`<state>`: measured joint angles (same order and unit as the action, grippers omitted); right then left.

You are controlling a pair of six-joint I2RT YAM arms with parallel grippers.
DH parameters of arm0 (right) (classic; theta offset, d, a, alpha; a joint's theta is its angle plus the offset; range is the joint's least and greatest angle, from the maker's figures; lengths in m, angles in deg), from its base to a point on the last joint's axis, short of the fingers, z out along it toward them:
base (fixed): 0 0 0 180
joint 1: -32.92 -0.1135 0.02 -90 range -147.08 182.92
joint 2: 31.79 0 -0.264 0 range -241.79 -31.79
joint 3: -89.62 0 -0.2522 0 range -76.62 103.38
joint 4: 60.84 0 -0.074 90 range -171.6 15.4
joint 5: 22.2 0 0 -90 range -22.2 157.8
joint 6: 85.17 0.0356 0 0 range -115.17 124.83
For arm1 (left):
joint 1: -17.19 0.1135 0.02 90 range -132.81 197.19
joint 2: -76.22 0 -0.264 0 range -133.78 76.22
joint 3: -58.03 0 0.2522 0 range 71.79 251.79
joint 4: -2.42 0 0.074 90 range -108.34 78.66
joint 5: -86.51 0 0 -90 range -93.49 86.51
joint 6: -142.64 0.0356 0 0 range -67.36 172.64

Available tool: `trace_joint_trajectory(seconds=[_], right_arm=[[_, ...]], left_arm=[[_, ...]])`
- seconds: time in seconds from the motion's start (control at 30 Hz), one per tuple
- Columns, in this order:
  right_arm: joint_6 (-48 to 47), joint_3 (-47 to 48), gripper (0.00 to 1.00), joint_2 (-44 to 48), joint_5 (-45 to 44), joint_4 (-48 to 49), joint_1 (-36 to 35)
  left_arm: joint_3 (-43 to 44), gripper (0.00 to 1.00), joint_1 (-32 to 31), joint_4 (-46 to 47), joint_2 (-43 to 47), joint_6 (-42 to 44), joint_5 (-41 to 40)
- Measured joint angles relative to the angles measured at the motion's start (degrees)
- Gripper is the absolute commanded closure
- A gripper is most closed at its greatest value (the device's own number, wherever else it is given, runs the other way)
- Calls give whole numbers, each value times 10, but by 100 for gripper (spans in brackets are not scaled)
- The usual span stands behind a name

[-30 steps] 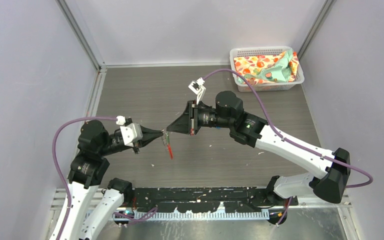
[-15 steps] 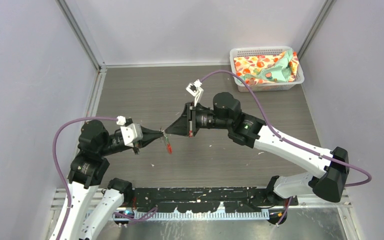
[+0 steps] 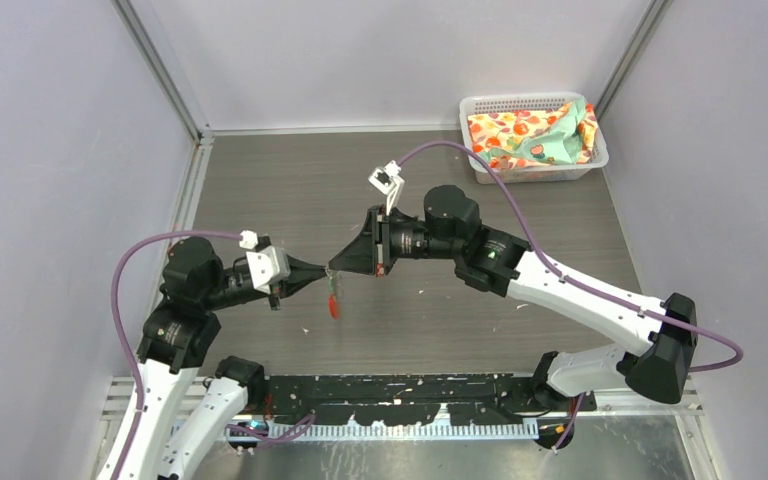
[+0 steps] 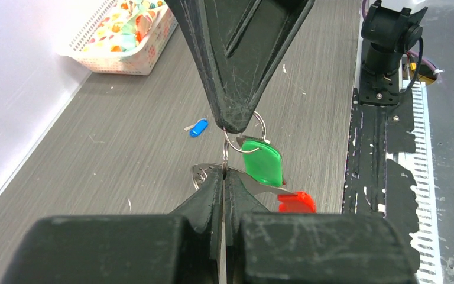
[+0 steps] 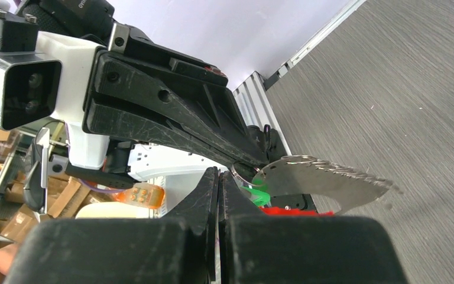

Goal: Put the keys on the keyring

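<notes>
Red tag hangs at centre of the top view, just below the near-touching tips of the left gripper and right gripper. Grey wood-grain table; pale walls; white basket of patterned cloth, upper right.

Left wrist view: both grippers, tips slightly apart, are on the wire of the keyring, held off the table. The green key appears hung on it — the blue key lies on the table at centre left, so roughly half remains.

Right wrist view: a toothed silvery blade juts right of the pinch.
</notes>
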<state>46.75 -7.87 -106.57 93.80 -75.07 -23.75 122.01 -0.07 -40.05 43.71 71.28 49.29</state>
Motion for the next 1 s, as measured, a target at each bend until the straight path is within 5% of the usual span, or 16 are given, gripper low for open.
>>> trace_joint_trajectory(seconds=[1.0], right_arm=[[-49,37,99,22,-67,-111,-18]], left_arm=[[1,100,0,-3,-5,-31,-3]])
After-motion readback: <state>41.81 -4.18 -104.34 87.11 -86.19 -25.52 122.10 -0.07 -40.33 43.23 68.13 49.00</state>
